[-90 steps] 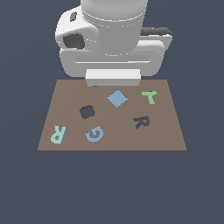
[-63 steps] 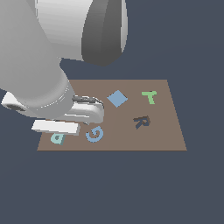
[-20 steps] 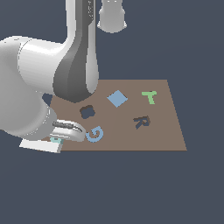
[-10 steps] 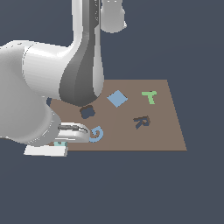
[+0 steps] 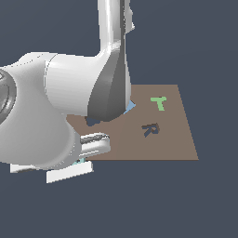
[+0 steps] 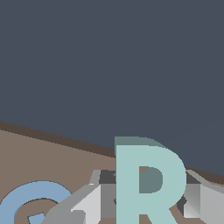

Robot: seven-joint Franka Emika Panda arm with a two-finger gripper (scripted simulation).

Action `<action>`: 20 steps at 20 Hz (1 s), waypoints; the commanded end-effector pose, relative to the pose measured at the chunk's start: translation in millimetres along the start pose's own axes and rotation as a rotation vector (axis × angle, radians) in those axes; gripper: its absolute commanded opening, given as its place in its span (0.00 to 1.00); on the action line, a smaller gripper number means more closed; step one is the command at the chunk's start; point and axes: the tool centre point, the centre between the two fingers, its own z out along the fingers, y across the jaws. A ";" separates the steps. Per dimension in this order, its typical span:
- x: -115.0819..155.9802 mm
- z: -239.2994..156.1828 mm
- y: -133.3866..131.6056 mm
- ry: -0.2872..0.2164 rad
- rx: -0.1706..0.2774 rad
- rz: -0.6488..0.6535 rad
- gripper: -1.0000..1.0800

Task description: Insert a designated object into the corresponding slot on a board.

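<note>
The pale teal R (image 6: 148, 179) stands upright between my gripper's (image 6: 148, 210) grey fingers (image 6: 89, 205) in the wrist view, and the gripper is shut on it. In the exterior view only a sliver of the R (image 5: 82, 161) shows under the gripper (image 5: 83, 159), near the brown board's (image 5: 176, 144) near corner on the exterior view's left. The dark R-shaped slot (image 5: 149, 129) lies open on the board, well towards the exterior view's right of the gripper.
A green T (image 5: 159, 103) lies beyond the slot. The blue G (image 6: 33, 203) lies on the board beside the gripper. My arm hides most of a blue diamond (image 5: 131, 107) and the dark blob cutout (image 5: 93, 122).
The arm has swung larger into the exterior view and covers more of the board's left half. The gripper with the teal R has shifted slightly towards the exterior view's right.
</note>
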 end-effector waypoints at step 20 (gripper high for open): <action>38.3 -3.9 -112.1 0.001 0.000 -0.670 0.00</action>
